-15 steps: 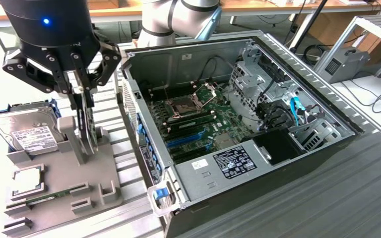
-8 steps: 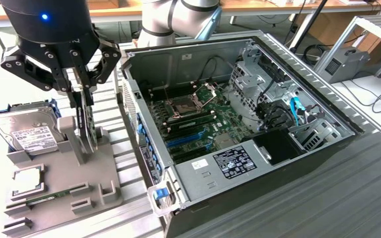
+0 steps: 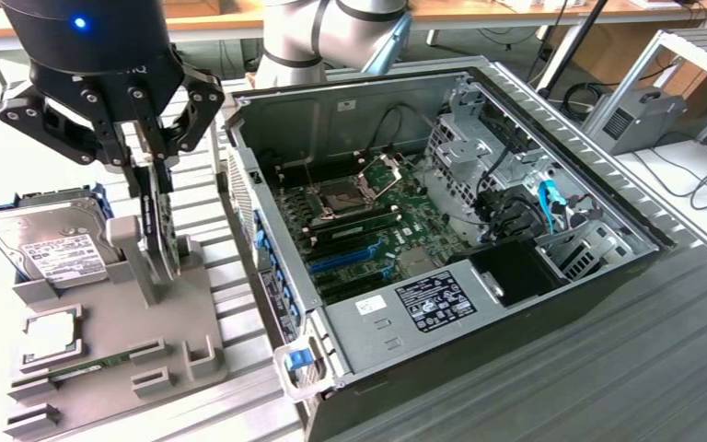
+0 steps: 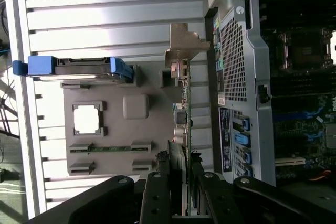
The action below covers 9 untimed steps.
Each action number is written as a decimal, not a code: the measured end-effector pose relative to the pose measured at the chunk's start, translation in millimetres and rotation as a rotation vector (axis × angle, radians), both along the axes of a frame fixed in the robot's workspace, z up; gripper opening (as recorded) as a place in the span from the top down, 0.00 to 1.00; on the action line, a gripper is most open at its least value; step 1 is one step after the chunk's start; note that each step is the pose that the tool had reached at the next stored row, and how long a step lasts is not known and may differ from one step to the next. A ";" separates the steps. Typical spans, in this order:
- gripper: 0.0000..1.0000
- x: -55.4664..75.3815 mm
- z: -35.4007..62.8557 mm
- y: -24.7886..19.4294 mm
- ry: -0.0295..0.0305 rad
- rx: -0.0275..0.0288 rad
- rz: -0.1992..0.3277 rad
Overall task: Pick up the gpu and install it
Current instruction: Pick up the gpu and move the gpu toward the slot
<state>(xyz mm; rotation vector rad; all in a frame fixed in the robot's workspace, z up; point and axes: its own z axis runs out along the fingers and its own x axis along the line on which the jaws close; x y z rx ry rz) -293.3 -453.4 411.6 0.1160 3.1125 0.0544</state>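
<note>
Pick-up step by the look of it, nothing installed yet. The tool (image 3: 154,158) was found lowered over the grey holder (image 3: 108,322) on the worktop (image 3: 648,368), at the exterior view's left. Its fingers (image 4: 157,192) were closed in from both sides on the top edge of the graphics card (image 3: 165,230), so it was judged to be clamped on the card rather than released. The card was seen standing upright on edge at the holder's slot, just beside the hard drive (image 3: 52,244) in its blue frame. Whether its lower edge was seated in the slot or just clear of it couldn't be told. The computer case (image 3: 378,354) was lying open near the holder, to the exterior view's right, and the blue slots (image 3: 341,262) on its board were seen bare. A straight pull upward would probably be called for, with the card kept upright so the hard drive isn't clipped, and the metal bracket (image 4: 184,45) would have to be lined up with the case's back wall
</note>
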 end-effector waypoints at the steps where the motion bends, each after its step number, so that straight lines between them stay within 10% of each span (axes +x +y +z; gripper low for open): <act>1: 0.74 0.0 0.5 0.0 0.0000 0.0000 0.000; 9: 0.74 0.0 3.9 0.0 0.0000 0.0001 0.000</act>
